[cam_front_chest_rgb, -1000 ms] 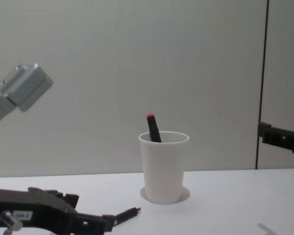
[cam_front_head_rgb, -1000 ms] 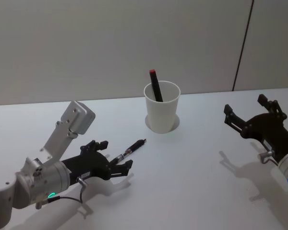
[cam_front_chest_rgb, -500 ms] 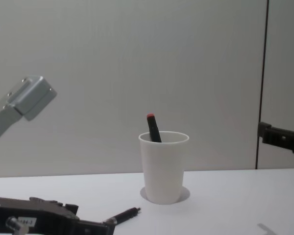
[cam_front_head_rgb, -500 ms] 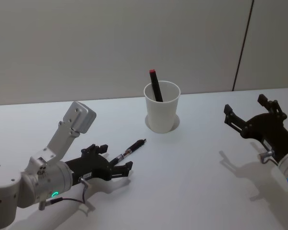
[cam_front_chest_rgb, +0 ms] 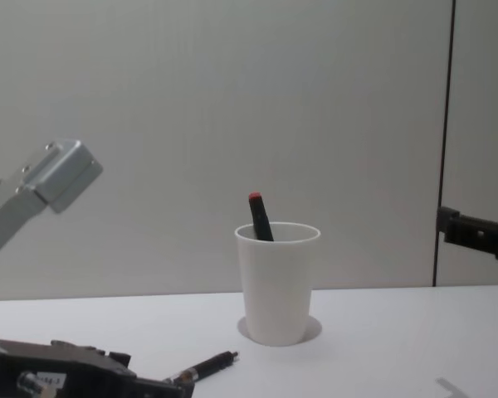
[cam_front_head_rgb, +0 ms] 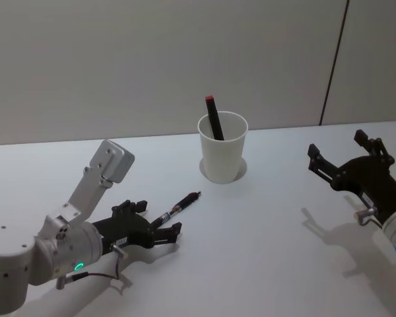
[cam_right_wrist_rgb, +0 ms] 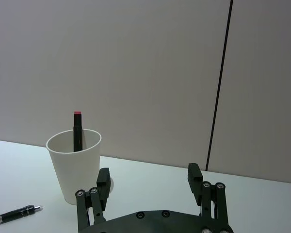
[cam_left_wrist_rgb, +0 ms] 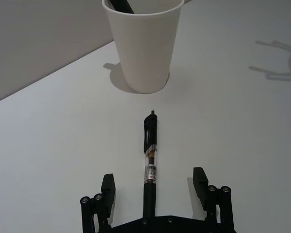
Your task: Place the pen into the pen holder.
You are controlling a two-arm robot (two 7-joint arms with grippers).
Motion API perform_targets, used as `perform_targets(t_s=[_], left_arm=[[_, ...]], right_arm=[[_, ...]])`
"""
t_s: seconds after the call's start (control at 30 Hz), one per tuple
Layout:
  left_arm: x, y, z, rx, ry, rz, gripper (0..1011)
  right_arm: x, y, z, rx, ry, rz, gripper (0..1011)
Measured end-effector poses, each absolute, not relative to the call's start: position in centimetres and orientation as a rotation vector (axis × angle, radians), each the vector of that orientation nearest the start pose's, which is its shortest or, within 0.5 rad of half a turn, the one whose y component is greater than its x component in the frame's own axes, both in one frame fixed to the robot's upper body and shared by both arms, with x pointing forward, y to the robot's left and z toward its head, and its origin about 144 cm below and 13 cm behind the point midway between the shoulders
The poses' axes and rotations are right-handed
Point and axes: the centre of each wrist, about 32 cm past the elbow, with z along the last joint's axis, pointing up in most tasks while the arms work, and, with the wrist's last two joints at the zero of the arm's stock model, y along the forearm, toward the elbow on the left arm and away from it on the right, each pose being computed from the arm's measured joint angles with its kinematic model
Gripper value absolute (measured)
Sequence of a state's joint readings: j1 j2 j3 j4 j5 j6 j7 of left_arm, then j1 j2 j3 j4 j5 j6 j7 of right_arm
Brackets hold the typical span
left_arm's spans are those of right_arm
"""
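Movement: your left gripper (cam_left_wrist_rgb: 153,178) has sunk and drawn back, jaws spread astride the pen's (cam_left_wrist_rgb: 151,145) near end, so the pinch is still to come; the right gripper (cam_front_head_rgb: 338,145) waits spread at the right. That pen lies near-left of the cup (cam_front_head_rgb: 222,158); its tail hides under the left palm.

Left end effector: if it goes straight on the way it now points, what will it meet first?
The slim black pen, lying flat between the left end effector's open fingers; farther along, probably, the white paper cup.
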State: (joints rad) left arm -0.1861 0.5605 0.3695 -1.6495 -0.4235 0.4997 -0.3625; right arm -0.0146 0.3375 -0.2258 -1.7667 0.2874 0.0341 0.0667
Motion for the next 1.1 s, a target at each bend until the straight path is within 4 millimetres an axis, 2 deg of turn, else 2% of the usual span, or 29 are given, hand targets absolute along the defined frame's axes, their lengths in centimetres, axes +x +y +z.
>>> perform_targets(t_s=[1.1], left_arm=[[49.3, 26.9, 119.77, 0.474, 0.208, 0.902, 1001]], right_arm=[[44.33, -23.71, 118.87, 0.026, -0.075, -1.23, 1001]])
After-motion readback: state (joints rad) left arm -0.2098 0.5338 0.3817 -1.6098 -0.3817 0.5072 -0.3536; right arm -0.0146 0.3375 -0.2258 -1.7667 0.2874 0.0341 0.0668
